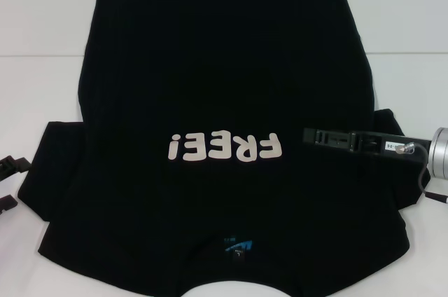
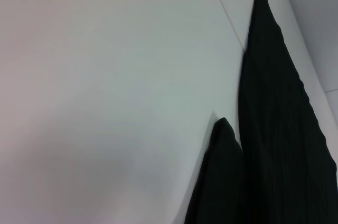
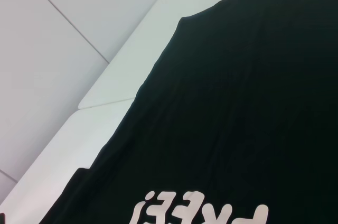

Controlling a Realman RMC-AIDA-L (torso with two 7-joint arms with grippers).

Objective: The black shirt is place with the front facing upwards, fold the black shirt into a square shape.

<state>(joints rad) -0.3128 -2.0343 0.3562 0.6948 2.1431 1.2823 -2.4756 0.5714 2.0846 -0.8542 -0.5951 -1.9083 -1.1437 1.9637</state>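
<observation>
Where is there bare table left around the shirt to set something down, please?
Bare white table flanks the black shirt on both sides at its far half. Nearer, it is crowded: the right gripper lies over the right sleeve, and the left gripper sits beside the left sleeve.

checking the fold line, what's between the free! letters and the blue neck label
Only plain black shirt cloth between the letters and label, in the head view.

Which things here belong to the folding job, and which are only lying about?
Job:
- large black cloth T-shirt with cream "FREE!" letters, lying flat
- right gripper, over the shirt's sleeve side
- left gripper, at the table's left edge

Lying about:
- nothing; only the white table
</observation>
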